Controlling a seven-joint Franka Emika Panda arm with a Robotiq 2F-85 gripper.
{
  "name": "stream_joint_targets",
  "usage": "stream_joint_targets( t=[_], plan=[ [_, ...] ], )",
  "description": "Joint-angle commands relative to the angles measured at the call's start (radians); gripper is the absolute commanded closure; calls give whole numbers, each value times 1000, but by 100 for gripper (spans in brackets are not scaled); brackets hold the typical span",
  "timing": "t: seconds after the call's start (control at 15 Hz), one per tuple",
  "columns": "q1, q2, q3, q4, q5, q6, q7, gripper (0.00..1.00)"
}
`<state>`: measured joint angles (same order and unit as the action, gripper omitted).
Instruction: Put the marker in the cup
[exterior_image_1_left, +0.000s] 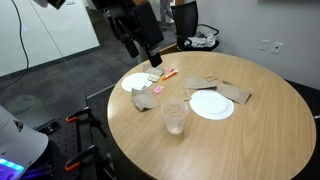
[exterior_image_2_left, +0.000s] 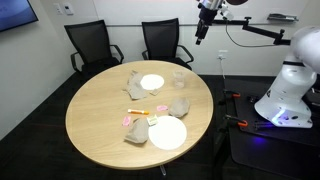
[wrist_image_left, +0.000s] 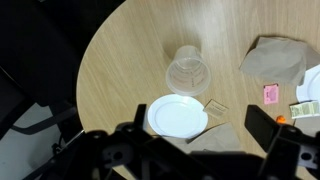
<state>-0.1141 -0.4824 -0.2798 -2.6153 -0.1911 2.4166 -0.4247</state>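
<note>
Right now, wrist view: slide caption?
Open gripper hovers above clear cup and white plate on round wooden table.

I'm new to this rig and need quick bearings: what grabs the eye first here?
A round wooden table fills the scene, with a clear plastic cup standing upright beside a white paper plate. The gripper hangs open and empty above the table. A thin orange-red marker lies among brown paper scraps.

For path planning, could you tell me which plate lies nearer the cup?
The plate beside the cup; the other plate sits farther off, with a brown scrap at its edge.
</note>
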Motion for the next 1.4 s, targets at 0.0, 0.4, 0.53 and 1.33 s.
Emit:
stream_joint_targets(
  t=[0.0, 0.4, 0.53, 1.33],
  plan=[
    [34, 29, 92, 36, 8, 5, 58, 0],
    [90, 112, 247, 101, 4, 32, 241, 0],
    [105, 151, 285, 127, 9, 48, 305, 0],
    [168, 492, 439, 338, -85, 171, 684, 0]
  ],
)
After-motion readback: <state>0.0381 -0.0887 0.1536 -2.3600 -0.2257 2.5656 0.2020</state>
